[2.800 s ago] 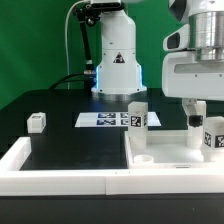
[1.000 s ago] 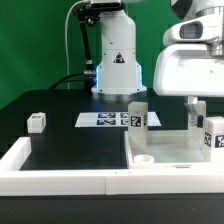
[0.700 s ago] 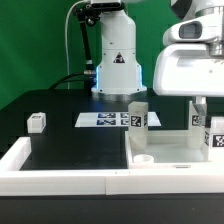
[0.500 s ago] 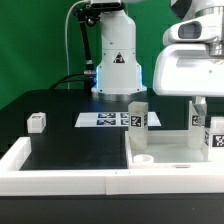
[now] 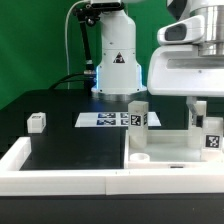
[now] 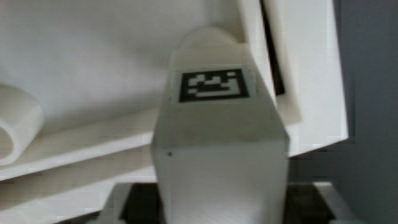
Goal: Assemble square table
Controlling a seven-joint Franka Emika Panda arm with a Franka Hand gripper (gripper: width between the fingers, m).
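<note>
The white square tabletop (image 5: pixel 172 150) lies flat at the exterior view's right, with a round hole (image 5: pixel 143 157) near its front corner. Two tagged white legs stand upright at its back corners. My gripper (image 5: pixel 207 120) hangs over the slab's right side, shut on a third tagged leg (image 5: pixel 211 136). In the wrist view that leg (image 6: pixel 221 120) runs out from between the dark fingers (image 6: pixel 146 200), its tag facing the camera, with the slab (image 6: pixel 107 60) behind it. A fourth small leg (image 5: pixel 37 122) lies on the black table at the left.
The marker board (image 5: pixel 104 120) lies flat behind the slab, in front of the robot base (image 5: pixel 117 65). A long white rim wall (image 5: pixel 60 180) runs along the front and left edges of the black table.
The jaws have closed on the leg at the slab's right side. The hand has turned almost in place.
</note>
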